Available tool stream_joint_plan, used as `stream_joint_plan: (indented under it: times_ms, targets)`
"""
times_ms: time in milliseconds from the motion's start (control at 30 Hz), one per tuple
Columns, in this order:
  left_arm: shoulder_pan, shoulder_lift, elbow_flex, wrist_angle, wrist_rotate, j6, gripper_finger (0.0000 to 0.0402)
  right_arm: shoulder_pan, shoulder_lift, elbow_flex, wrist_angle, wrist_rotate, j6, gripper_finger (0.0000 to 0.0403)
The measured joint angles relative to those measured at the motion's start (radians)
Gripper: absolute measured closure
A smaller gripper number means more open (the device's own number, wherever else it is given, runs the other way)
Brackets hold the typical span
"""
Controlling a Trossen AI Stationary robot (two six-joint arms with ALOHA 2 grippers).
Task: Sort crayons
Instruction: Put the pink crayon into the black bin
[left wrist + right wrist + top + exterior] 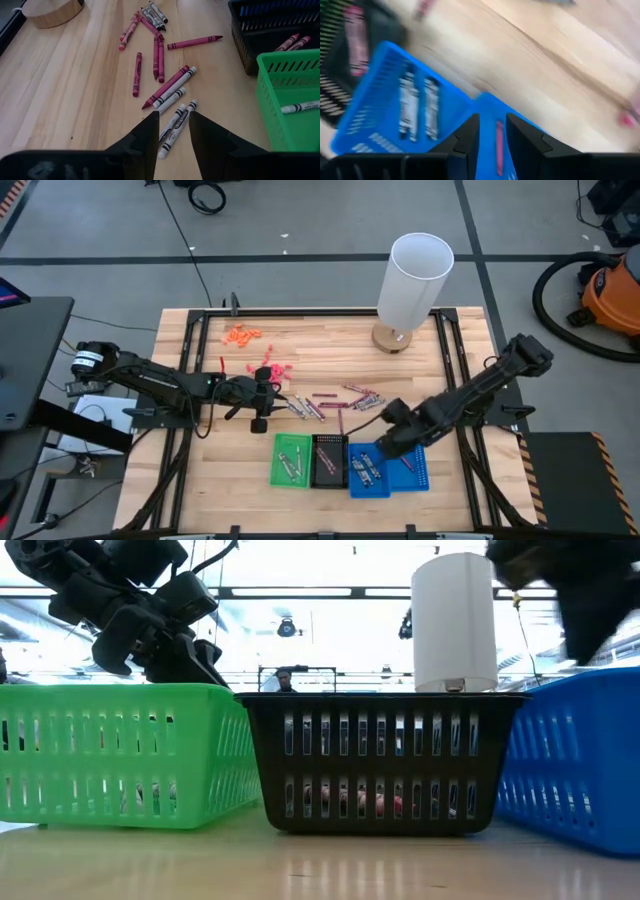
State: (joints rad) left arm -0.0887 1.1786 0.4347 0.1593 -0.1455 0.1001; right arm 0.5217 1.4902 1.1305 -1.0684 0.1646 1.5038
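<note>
Loose crayons (pixel 160 75), maroon, pinkish-red and grey-silver, lie flat on the wooden table (pixel 300 408). My left gripper (pixel 171 116) is open and slants down over two grey-silver crayons (pixel 175 125) that show between its fingertips, untouched. My right gripper (pixel 492 120) is open and points down over a flat blue tray (pixel 410 465). On that tray a pinkish-red crayon (pixel 499 142) lies between the fingers, apart from them. The green tray (pixel 292 460), black tray (pixel 330 460) and other blue tray (pixel 368 470) each hold crayons.
A white cylinder on a wooden foot (pixel 413 280) stands at the far right of the table. Bright orange bits (pixel 242 335) and coral-pink bits (pixel 270 370) lie far left. The four trays stand side by side at the near edge (pixel 380 760).
</note>
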Motion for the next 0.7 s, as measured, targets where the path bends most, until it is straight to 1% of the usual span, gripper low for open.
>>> stream_joint_plan:
  times_ms: [100,233,433,500,567,700]
  targets:
    - [0.000,0.000,0.000,0.000,0.000,0.016,0.0285,0.039,0.009,0.000,-0.094,-0.037,0.124,0.0299]
    - [0.000,0.000,0.000,0.001,0.000,0.024,0.0285,0.073,0.015,-0.013,-0.193,-0.102,0.244,0.0299]
    - [0.000,0.000,0.000,0.004,0.000,0.026,0.0285,0.093,0.013,-0.058,-0.241,-0.248,0.316,0.0299]
    - [0.000,0.000,0.000,0.005,0.000,0.026,0.0285,0.093,0.013,-0.088,-0.243,-0.281,0.326,0.0299]
    - [0.001,0.000,0.000,0.006,0.000,0.026,0.0285,0.093,0.013,-0.117,-0.242,-0.281,0.323,0.0299]
    - [0.001,0.000,0.000,0.008,0.000,0.026,0.0285,0.083,-0.006,-0.188,-0.234,-0.242,0.300,0.0299]
